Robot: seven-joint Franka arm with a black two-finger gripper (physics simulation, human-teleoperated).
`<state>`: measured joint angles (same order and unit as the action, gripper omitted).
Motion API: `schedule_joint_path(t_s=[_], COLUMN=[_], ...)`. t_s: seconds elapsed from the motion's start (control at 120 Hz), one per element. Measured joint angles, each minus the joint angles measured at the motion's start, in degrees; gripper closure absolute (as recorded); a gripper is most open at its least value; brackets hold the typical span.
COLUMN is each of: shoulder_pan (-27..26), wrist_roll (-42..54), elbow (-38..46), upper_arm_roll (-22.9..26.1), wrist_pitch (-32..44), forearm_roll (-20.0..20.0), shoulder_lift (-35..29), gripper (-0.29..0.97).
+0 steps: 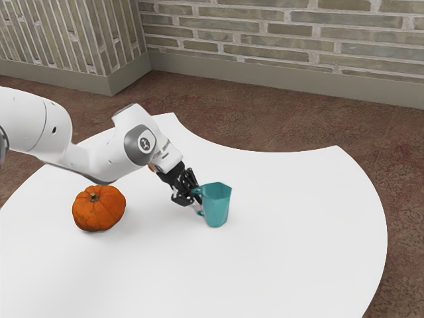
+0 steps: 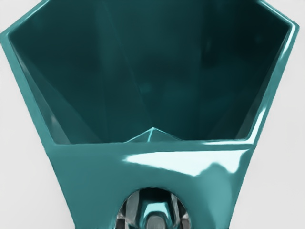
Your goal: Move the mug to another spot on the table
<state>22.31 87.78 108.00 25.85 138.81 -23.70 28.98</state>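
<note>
The teal mug (image 1: pixel 216 204) stands upright on the white worktop (image 1: pixel 298 218), directly at the tip of the jaws. The white arm (image 1: pixel 79 149) comes down at a slant from the exterior view's left, and the black jaws reach the side of the mug where its handle (image 1: pixel 197 193) is. They are against the handle, but I cannot tell if they pinch it or are only placed around it. In the wrist view the mug (image 2: pixel 152 95) is just under the hand, its angular rim and dark inside facing up. An orange pumpkin (image 1: pixel 99 207) sits on the worktop behind the jaws, below the arm, well apart from the mug
</note>
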Motion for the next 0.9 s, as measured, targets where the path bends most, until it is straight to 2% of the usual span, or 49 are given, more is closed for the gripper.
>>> schedule_joint_path(t_s=[0.2, 0.333, 0.4, 0.483, 0.567, 0.758, 0.833, 0.9], shoulder_pan=[0.6, 0.4, 0.5, 0.4, 0.3, -1.5, -2.3, -2.3], wrist_roll=[0.7, 1.1, 1.2, 1.4, 1.6, 1.9, 2.0, 2.1], elbow=[1.6, 5.9, 9.4, 14.4, 18.7, 25.0, 26.7, 27.4], upper_arm_roll=[1.1, 1.1, 0.8, 0.0, -0.2, -0.3, -0.2, -0.3], wrist_pitch=[1.1, 2.9, 4.4, 7.3, 11.6, 22.8, 26.8, 30.0], forearm_roll=[-3.5, -7.8, -11.3, -17.7, -25.9, -47.8, -54.2, -58.4], shoulder_lift=[-2.0, -6.9, -10.1, -14.8, -17.8, -23.0, -24.4, -24.5], gripper=[0.65, 0.67, 0.68, 0.68, 0.68, 0.69, 0.68, 0.68])
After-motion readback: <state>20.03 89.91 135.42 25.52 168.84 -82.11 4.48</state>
